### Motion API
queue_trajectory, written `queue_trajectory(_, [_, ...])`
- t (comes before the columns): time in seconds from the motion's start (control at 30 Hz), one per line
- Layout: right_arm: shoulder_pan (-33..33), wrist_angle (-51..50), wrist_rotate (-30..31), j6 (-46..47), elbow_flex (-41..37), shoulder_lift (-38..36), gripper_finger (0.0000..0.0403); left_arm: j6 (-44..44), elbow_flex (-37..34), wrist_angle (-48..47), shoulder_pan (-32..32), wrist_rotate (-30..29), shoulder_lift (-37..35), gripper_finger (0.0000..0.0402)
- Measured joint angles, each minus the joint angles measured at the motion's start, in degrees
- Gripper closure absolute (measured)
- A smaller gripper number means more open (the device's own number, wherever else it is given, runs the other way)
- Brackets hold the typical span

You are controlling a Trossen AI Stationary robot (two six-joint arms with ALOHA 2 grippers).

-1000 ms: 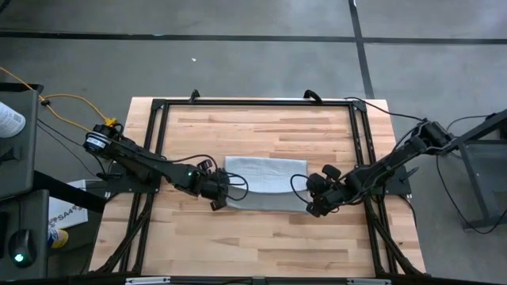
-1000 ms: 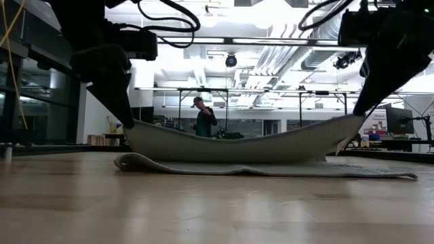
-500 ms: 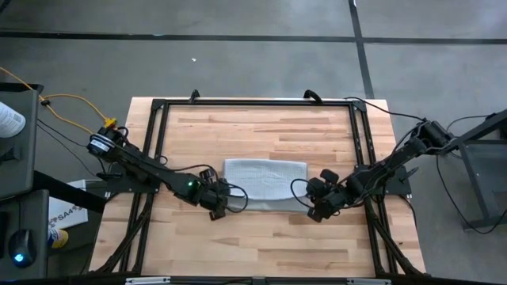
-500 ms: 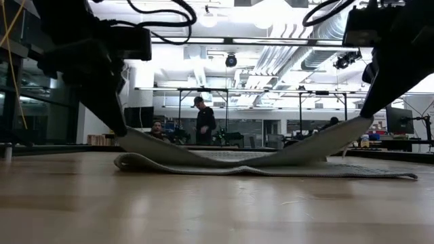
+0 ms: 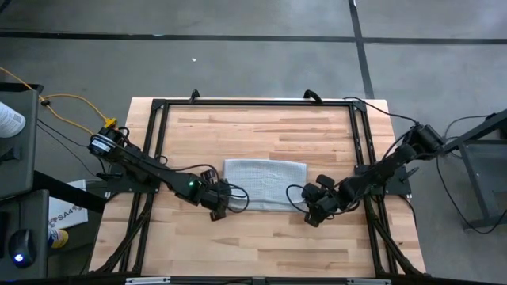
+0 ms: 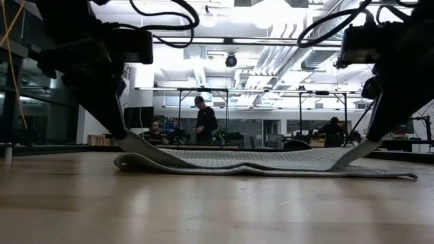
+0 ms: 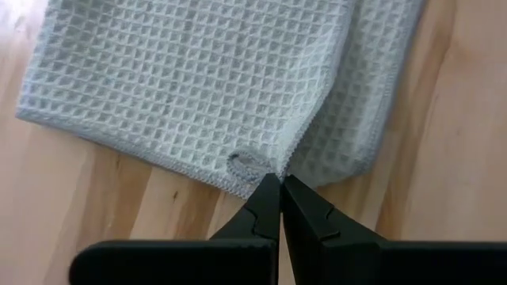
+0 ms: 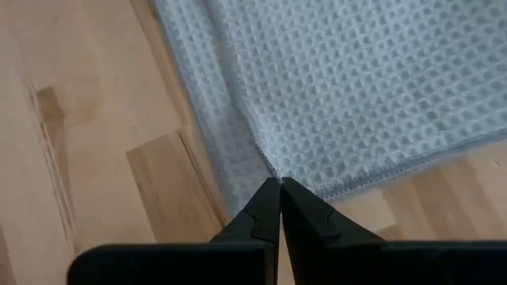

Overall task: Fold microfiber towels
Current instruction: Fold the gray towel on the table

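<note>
Folding step underway: microfiber towel (image 5: 265,182) mid-table, already doubled. Left gripper (image 5: 230,202) pinches top layer's corner at towel's 8 o'clock, right gripper (image 5: 305,207) same at 4 o'clock. Next, guessing: lay edge flush, let go together.

— How is the light from above?

— Even and soft on the wooden table (image 5: 261,237); shadows under the arms are faint.

— And the low view?

— Backlit. Ceiling lamps (image 6: 271,10) glare at twelve o'clock, so the arms read as near silhouettes; the near tabletop at six o'clock looks blurred, probably out of focus.

— The wrist views?

— Bright and crisp on the towel (image 7: 198,87) weave.
</note>
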Motion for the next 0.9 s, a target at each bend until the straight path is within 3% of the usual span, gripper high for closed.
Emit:
queue_trajectory(0.5, [1.28,-0.15,-1.04,1.28,0.02,0.35,0.0399,-1.31,0.00,0.01,-1.23,0.97,0.00,0.0401])
queue_trajectory(0.9, [3.91,-0.45,1.98,3.63,0.02,0.31,0.0399,-1.11,0.00,-0.06,-1.25,1.51,0.00,0.0401])
